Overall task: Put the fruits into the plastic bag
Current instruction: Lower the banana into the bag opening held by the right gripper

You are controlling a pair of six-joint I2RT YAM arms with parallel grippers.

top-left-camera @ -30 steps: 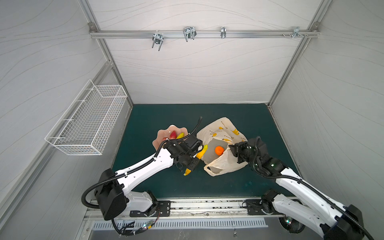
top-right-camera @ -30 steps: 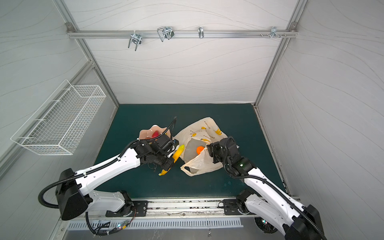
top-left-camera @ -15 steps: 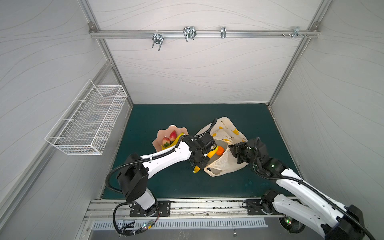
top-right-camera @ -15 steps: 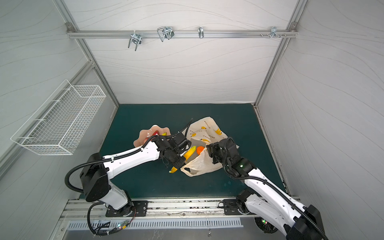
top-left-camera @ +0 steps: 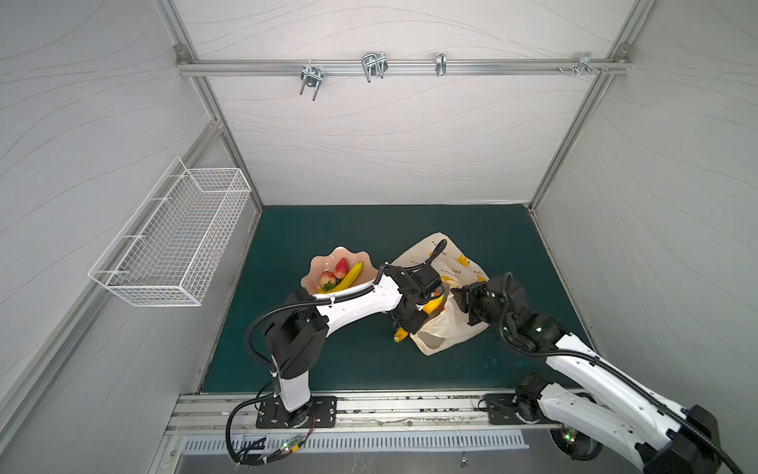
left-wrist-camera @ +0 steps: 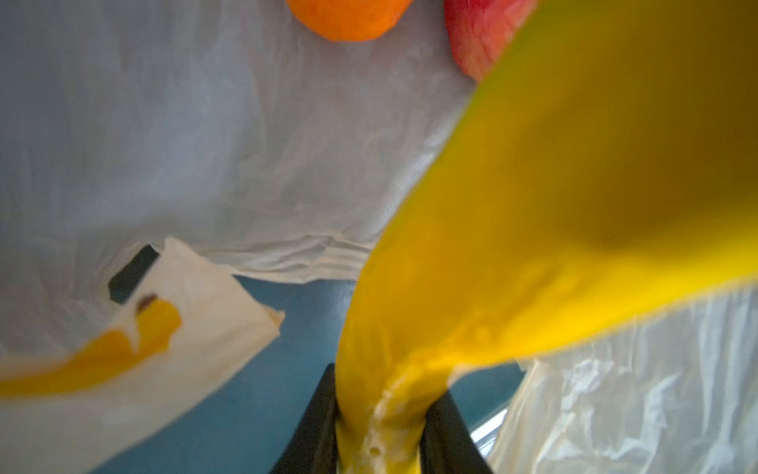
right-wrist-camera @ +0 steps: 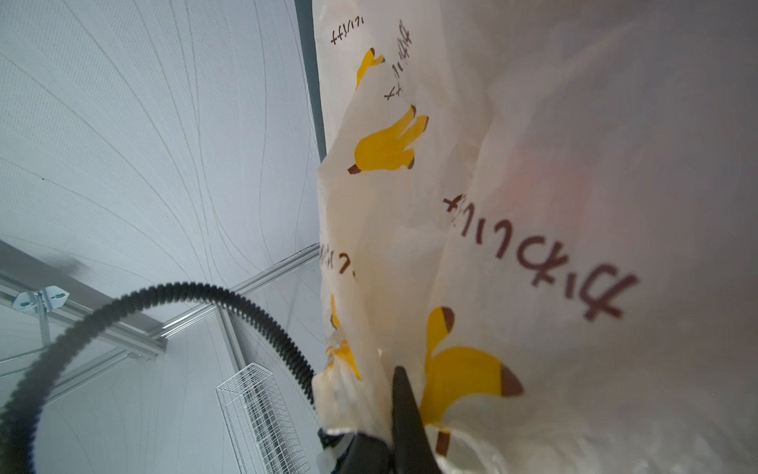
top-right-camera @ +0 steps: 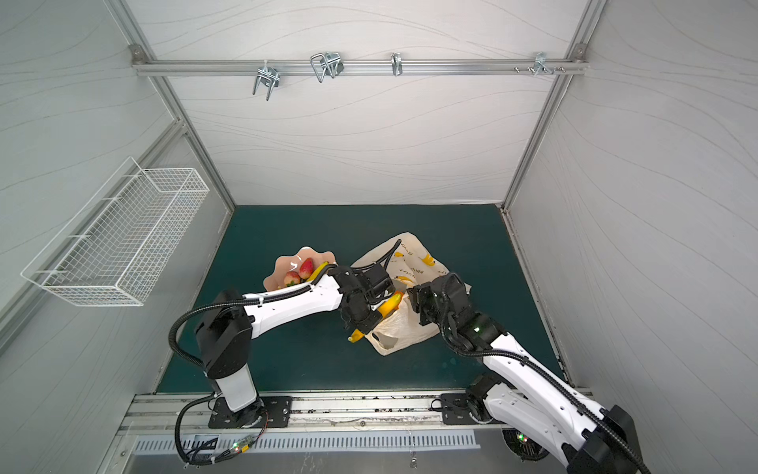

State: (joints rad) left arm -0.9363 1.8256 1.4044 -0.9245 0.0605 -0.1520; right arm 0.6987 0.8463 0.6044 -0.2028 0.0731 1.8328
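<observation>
A yellow banana stays clamped in my left gripper (left-wrist-camera: 385,398), which has swung from the pink dish (top-left-camera: 324,262) to the plastic bag (top-left-camera: 451,328); its mouth now lies just ahead. My right gripper (right-wrist-camera: 396,414) keeps pinching the bag's rim.

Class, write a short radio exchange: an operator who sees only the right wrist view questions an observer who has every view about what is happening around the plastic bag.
Operator: My view shows only the outside of the plastic bag. Anything inside?
Observer: Yes. The left wrist view shows an orange and a red apple lying inside it.
Operator: Where is the other arm?
Observer: The left gripper is shut on a yellow banana at the bag's mouth.
Operator: What fruit is outside the bag?
Observer: In a top view, two strawberries and a banana lie in the pink dish.
</observation>
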